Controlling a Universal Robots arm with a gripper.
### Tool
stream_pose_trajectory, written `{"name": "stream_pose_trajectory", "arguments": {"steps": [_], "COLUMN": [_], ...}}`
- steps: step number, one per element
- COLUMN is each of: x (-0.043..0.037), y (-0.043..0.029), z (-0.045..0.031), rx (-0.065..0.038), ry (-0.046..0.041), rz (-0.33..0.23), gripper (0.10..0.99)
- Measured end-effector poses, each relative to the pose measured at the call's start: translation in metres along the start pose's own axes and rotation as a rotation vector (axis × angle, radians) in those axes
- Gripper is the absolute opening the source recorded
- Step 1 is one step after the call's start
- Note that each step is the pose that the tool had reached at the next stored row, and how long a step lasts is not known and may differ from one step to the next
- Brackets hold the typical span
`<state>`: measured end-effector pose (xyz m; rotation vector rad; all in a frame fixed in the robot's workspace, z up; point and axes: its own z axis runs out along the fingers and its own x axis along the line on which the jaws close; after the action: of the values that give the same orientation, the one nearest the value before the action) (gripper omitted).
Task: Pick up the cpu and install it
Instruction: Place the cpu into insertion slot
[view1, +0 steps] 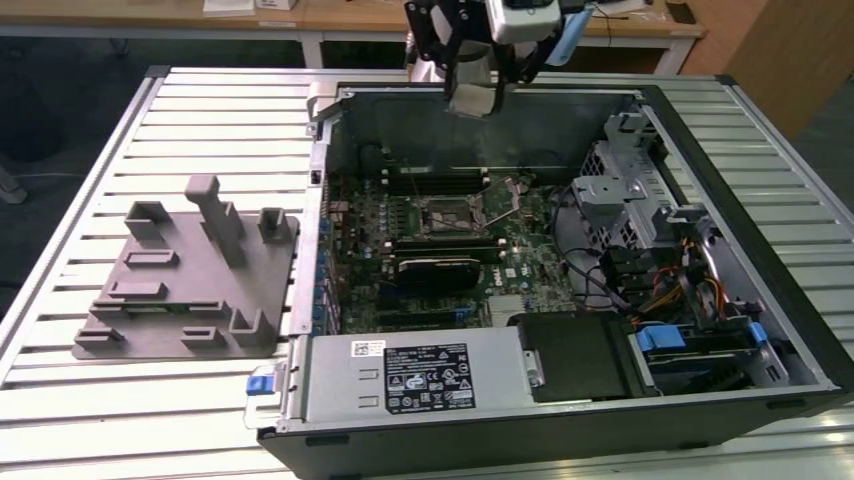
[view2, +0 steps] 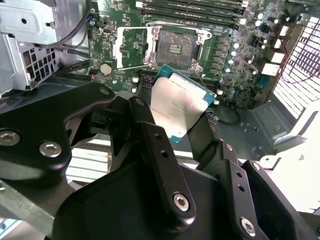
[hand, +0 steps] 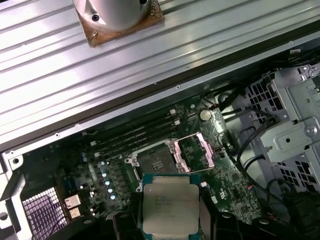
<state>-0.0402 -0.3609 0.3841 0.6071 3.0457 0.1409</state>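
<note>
The cpu (view2: 181, 100) is a flat square chip with a silvery top, and my gripper (view2: 176, 112) is shut on it, one black finger (view2: 145, 117) against each side. In the first wrist view the cpu (hand: 169, 202) hangs above the green motherboard, short of the open socket (hand: 154, 161), whose metal load plate (hand: 196, 152) is flipped up beside it. The second wrist view shows the same socket (view2: 175, 47) beyond the chip. In the exterior view my gripper (view1: 474, 95) hovers over the back wall of the open computer case, well above the socket (view1: 447, 212).
The open computer case (view1: 787, 330) lies on a slatted metal table (view1: 214, 110). Inside are memory slots (hand: 135, 137), a drive cage (view1: 641, 190), cables (view1: 667, 280) and a power supply (view1: 414, 375). A grey fixture (view1: 187, 290) stands at the exterior view's left.
</note>
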Motion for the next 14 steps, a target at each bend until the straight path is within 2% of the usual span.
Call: {"name": "stream_pose_trajectory", "arguments": {"steps": [14], "x": [0.0003], "y": [-0.002], "z": [0.0206], "rx": [0.011], "ry": [-0.0047], "rz": [-0.001], "gripper": [0.541]}}
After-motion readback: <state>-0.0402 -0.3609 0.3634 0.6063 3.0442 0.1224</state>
